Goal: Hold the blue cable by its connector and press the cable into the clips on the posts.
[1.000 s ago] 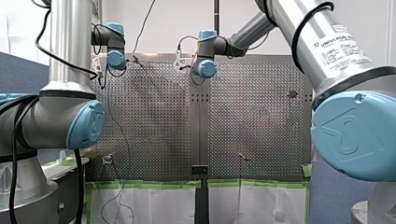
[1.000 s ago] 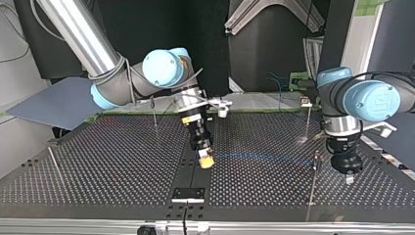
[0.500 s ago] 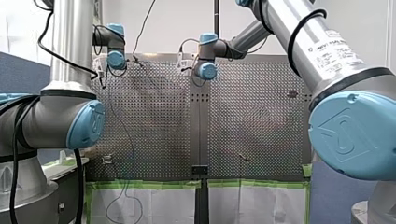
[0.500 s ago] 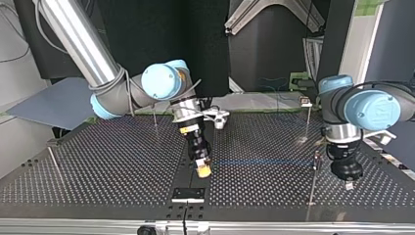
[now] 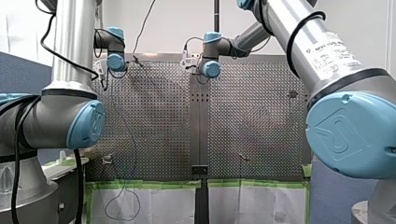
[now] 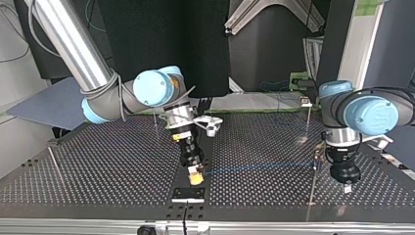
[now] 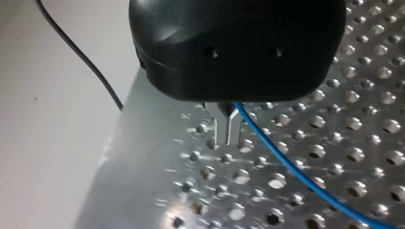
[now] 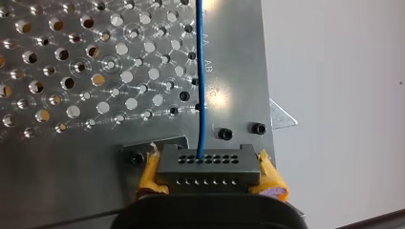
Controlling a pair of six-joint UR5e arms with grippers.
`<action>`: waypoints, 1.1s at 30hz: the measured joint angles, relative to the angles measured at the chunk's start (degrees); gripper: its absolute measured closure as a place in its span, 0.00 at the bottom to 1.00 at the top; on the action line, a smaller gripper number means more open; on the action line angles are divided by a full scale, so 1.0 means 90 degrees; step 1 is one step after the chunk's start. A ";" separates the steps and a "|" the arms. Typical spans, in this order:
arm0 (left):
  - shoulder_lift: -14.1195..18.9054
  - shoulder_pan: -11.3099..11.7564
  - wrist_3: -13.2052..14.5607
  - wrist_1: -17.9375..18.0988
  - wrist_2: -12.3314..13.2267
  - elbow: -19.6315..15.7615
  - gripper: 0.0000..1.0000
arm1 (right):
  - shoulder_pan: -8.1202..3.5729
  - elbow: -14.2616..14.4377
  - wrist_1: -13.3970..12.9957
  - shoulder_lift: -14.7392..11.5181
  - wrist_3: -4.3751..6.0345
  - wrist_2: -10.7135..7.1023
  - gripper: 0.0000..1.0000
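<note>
Pulled further away from my left gripper (image 6: 347, 187) in the last second, dropping lower too: my right gripper (image 6: 195, 175), wrist cocked at a slant, yellow pads (image 8: 270, 177) clamped on the connector (image 8: 207, 167). Straight out ahead of those jaws, the blue cable (image 8: 201, 71), stretched taut. Also lower now over left, pointing straight down, metal fingers (image 7: 220, 130) pinched narrow, cable just beside them.
</note>
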 joint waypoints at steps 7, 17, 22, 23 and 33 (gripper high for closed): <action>-0.0111 0.0036 -0.0036 0.0064 0.0097 0.0033 0.95 | -0.0007 -0.0002 0.0015 0.0005 0.0001 -0.0026 1.00; -0.0117 0.0049 -0.0063 0.0125 0.0347 0.0033 0.24 | 0.0009 -0.0002 0.0055 0.0006 0.0001 -0.0034 1.00; -0.0113 0.0061 -0.0074 0.0061 0.0469 0.0029 0.00 | 0.0010 -0.0002 0.0096 0.0006 0.0001 -0.0038 1.00; -0.0111 0.0061 -0.0053 0.0014 0.0431 0.0029 0.00 | 0.0010 -0.0002 0.0100 0.0006 0.0001 -0.0038 1.00; -0.0107 0.0025 0.0441 -0.0570 -0.0150 0.0027 0.00 | 0.0014 -0.0002 0.0119 0.0006 0.0001 -0.0037 1.00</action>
